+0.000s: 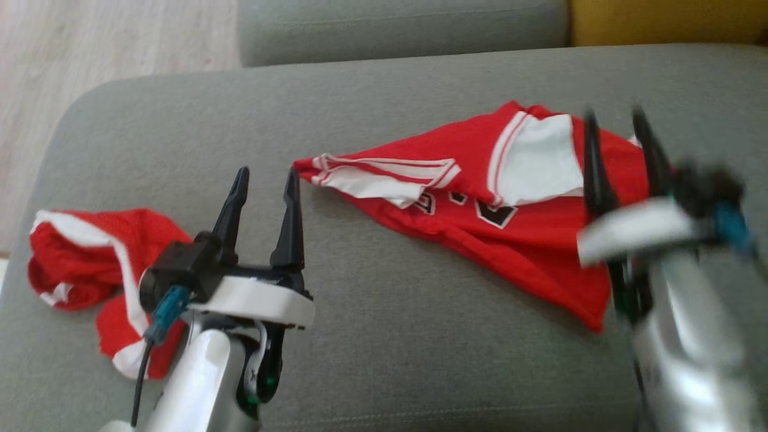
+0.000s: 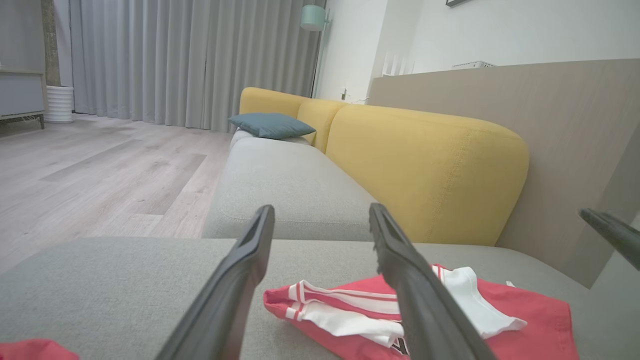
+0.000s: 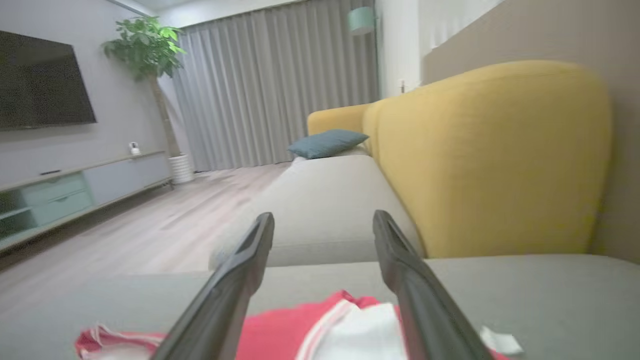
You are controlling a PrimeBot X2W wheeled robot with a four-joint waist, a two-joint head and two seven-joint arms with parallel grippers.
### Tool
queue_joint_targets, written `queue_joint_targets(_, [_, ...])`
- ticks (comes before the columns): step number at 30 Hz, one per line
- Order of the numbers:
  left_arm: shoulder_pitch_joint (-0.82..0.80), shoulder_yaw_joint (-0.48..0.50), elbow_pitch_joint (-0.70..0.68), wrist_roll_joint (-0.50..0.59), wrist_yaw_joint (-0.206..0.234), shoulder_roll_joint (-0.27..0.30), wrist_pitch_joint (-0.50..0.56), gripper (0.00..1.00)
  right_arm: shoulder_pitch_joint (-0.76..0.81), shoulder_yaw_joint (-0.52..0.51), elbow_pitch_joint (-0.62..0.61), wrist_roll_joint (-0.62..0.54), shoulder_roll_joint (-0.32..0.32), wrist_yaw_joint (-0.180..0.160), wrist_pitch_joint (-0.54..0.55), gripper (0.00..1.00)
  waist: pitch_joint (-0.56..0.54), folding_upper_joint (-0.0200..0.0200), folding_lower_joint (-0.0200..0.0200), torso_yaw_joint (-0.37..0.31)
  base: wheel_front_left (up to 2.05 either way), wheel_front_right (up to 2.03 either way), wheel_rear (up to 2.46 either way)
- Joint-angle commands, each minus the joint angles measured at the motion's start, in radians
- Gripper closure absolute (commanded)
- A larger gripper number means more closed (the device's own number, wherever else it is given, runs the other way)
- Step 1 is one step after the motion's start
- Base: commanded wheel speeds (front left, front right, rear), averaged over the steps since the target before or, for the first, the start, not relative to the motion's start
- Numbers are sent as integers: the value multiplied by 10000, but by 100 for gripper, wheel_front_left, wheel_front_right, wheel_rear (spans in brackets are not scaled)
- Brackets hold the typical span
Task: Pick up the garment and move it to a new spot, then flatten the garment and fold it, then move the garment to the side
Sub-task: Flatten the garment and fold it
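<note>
Both stand wide and empty: left gripper [image 1: 267,174] beside, right gripper [image 1: 615,114] over the rumpled garment [image 1: 528,252] at the cushion's [image 1: 384,120] right, apparently awaiting flattening.

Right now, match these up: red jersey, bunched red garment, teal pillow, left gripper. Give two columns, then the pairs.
1 red jersey
2 bunched red garment
3 teal pillow
4 left gripper

A open, empty
B by the far yellow backrest
C near cushion, left edge
D near cushion, middle to right

Pairs: 1-D, 2-C, 3-B, 4-A
</note>
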Motion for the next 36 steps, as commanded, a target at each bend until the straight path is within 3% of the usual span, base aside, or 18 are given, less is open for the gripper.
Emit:
queue_joint_targets(1, [-149, 428, -381, -40, 74, 28, -76, 0, 567, 102, -845, -352, 279, 75, -87, 0, -127, 0, 0, -201, 0, 0, 0])
queue_joint_targets(7, [337, 643, -339, 42, -57, 28, -76, 0, 2763, -7, -2713, -440, 363, 75, -88, 0, -222, 0, 0, -437, 0, 0, 0])
queue_joint_targets(19, [467, 471, -299, 58, -255, 28, -76, 0, 3253, -190, -3118, -731, 368, 75, 129, 0, 211, 0, 0, 64, 0, 0, 0])
queue_joint_targets(27, [105, 84, -206, -32, -324, 28, -76, 0, 1947, 437, -2083, -2208, 333, 75, 1465, 0, 1014, 0, 0, 860, 0, 0, 0])
queue_joint_targets(36, [-208, -191, -126, -128, -277, 28, -76, 0, 525, 412, 138, -2997, -365, 75, 2051, 0, 1628, 0, 0, 1755, 0, 0, 0])
